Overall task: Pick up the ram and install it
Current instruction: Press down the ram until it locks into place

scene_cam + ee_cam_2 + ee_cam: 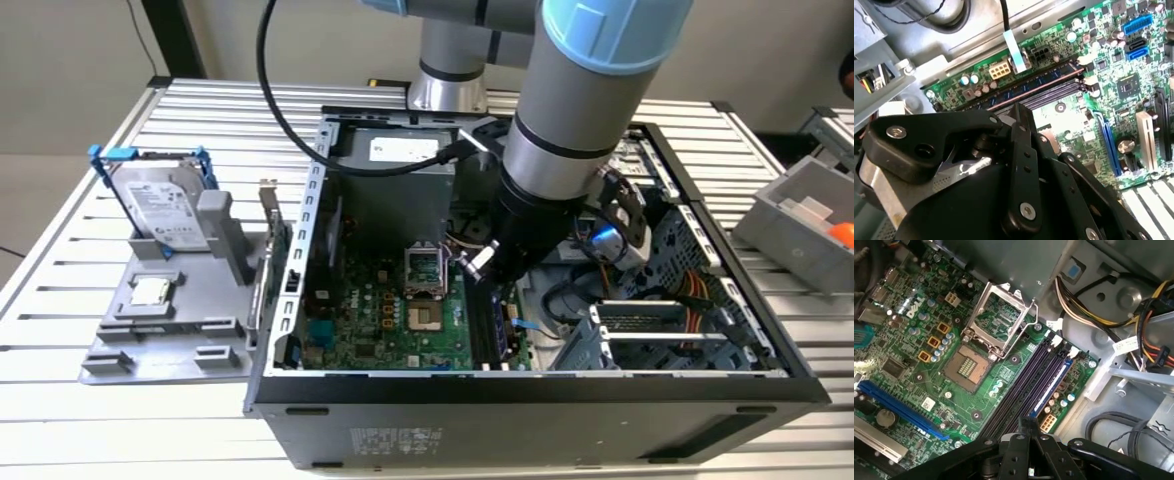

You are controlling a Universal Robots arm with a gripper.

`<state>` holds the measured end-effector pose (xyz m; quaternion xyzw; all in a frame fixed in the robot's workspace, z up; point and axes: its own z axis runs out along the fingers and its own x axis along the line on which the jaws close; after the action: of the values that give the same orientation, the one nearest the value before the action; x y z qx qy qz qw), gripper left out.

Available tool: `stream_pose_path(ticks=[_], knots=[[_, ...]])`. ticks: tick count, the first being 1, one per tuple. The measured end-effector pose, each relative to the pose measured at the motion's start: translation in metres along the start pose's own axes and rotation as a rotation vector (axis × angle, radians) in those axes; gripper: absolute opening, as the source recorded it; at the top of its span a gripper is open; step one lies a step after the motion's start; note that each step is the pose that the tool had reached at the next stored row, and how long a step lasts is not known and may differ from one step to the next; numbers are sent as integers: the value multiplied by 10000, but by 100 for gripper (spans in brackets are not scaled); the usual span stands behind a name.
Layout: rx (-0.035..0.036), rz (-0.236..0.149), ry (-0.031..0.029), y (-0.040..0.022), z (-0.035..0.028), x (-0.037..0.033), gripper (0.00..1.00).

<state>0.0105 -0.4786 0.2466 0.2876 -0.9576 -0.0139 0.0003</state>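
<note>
Ribbed bare-metal table (80, 400), matt black metal computer case (534, 415), glossy green motherboard (1004, 375), matt grey plastic tray (160, 355).

You are looking at a green motherboard (1004, 377) carrying black memory slots (1026, 385), a blue slot (901, 407) and yellow parts. The gripper (1021, 117) is showing matt black, the arm (587, 90) silver with pale blue caps, the desk (80, 330) ribbed silver-grey.

The arm (561, 170) hides the hand's fingertips in the exterior view; in both wrist views the hand (1026, 427) covers the near ends of the memory slots (1029, 385)
</note>
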Motion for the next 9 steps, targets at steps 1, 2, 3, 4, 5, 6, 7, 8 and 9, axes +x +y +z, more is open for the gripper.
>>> stream_pose_path(ticks=[1,2,3,4,5,6,7,8,9], knots=[[-1,-99,1,0,1,-1,0],[-2,-351,10,3,0,-3,0],[-2,-433,12,7,0,-6,0],[-4,-525,14,11,1,-8,0],[-5,-669,18,19,1,-13,0],[-8,-976,25,39,2,-27,0],[-9,-1089,28,46,2,-31,0],[-9,-1195,32,51,2,-35,0],[-11,-1285,33,55,3,-37,0]])
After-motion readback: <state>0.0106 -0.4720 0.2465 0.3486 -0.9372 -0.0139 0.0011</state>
